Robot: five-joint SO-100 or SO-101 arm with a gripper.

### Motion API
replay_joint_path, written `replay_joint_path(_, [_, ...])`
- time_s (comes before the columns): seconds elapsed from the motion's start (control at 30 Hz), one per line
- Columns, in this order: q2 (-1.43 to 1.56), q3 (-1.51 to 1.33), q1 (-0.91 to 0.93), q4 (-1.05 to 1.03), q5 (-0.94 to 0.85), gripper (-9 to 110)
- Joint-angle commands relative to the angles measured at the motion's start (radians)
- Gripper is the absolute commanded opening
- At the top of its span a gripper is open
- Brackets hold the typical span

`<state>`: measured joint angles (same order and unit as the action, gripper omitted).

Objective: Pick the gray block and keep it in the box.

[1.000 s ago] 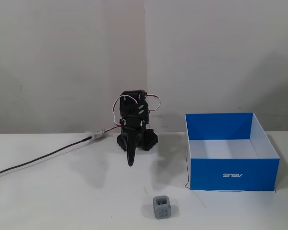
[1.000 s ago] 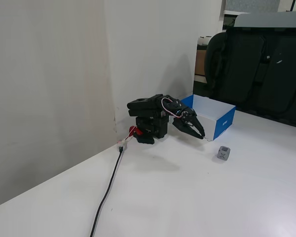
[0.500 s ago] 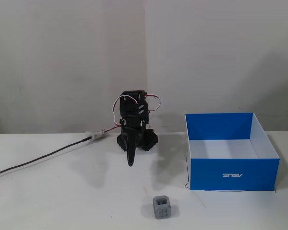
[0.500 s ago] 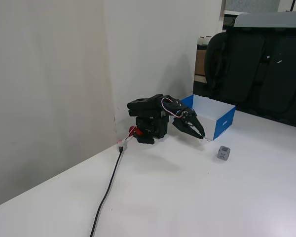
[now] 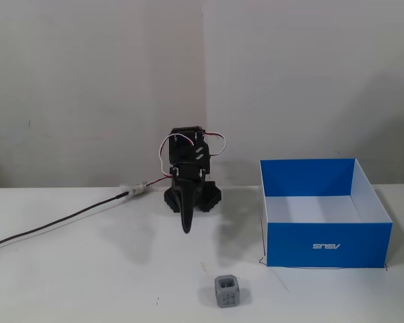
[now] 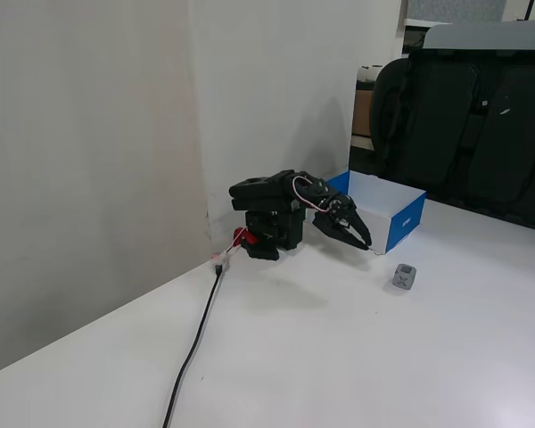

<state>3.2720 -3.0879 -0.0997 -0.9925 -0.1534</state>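
The gray block [image 5: 227, 291] is a small cube with holes in its faces. It sits on the white table near the front edge, and also shows in the other fixed view [image 6: 404, 276]. The box [image 5: 328, 245] has blue walls and a white floor, stands to the right and looks empty; it shows behind the arm in the other fixed view [image 6: 407, 221]. My gripper [image 5: 186, 229] points down and forward from the folded black arm, just above the table, well behind the block. Its jaws are together, holding nothing, and show in the other fixed view [image 6: 366, 245].
A black cable [image 5: 54, 225] runs from the arm's base [image 5: 192, 196] to the left edge of the table. A wall stands close behind the arm. Dark chairs [image 6: 481, 125] stand beyond the table's far side.
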Motion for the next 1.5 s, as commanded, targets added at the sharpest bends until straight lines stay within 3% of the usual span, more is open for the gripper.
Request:
replay_joint_path(0.0, [0.155, 0.046, -0.011, -0.015, 0.003, 0])
replay_joint_path(0.27, [0.061, 0.288, -0.074, -0.210, 0.000, 0])
replay_joint_path(0.63, [-0.838, 0.724, -0.202, -0.080, 0.035, 0])
replay_joint_path(0.83, [-1.006, 0.650, -0.190, 0.077, 0.060, 0])
replay_joint_path(1.07, [-1.308, 0.828, -0.173, 0.064, 0.077, 22])
replay_joint_path(1.47, [-1.658, 1.022, -0.186, -0.011, 0.095, 27])
